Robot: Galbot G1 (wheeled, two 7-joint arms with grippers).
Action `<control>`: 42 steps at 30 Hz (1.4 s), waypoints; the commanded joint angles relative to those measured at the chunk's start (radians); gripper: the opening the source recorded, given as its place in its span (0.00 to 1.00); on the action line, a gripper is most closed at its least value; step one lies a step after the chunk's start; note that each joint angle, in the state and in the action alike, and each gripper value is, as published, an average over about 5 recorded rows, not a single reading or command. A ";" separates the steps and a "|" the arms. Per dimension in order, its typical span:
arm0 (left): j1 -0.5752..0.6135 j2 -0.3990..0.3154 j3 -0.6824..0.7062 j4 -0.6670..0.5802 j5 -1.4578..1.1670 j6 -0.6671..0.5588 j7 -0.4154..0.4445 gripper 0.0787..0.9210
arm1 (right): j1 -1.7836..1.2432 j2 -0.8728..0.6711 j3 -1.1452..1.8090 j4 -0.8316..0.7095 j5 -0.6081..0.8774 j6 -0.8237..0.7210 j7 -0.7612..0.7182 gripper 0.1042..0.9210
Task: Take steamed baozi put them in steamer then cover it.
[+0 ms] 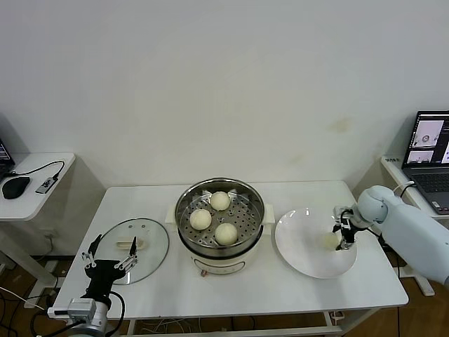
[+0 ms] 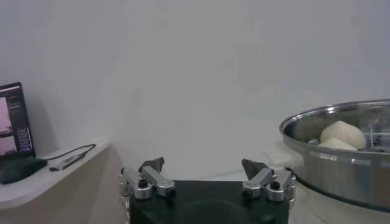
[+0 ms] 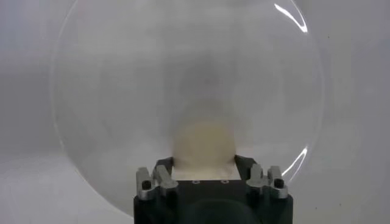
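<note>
The steel steamer on its cream pot base holds three cream-white baozi. The fourth baozi lies on the white plate. My right gripper is down on the plate, shut on this baozi, with one finger against each side of it. The glass cover lies flat on the table left of the steamer. My left gripper is open and empty at the cover's near edge. In the left wrist view it faces the white wall.
A side table with a mouse and cable stands at far left. A laptop sits on another table at far right. A white wall is close behind the work table.
</note>
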 commanded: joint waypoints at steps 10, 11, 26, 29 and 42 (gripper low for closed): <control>0.007 0.011 0.005 -0.021 0.000 0.003 0.000 0.88 | 0.372 -0.112 -0.280 0.213 0.249 -0.114 -0.026 0.57; 0.005 0.011 0.007 -0.020 0.000 0.003 0.000 0.88 | 0.430 -0.112 -0.321 0.236 0.284 -0.129 -0.025 0.57; -0.019 0.007 0.024 0.000 0.005 0.002 -0.001 0.88 | 0.875 0.109 -0.677 0.428 0.786 -0.401 0.156 0.58; -0.018 0.007 0.022 0.003 0.008 0.000 -0.001 0.88 | 0.855 0.161 -0.677 0.431 0.835 -0.441 0.197 0.59; -0.018 -0.011 0.016 0.009 0.008 -0.003 -0.003 0.88 | 0.766 0.364 -0.691 0.335 0.886 -0.510 0.291 0.59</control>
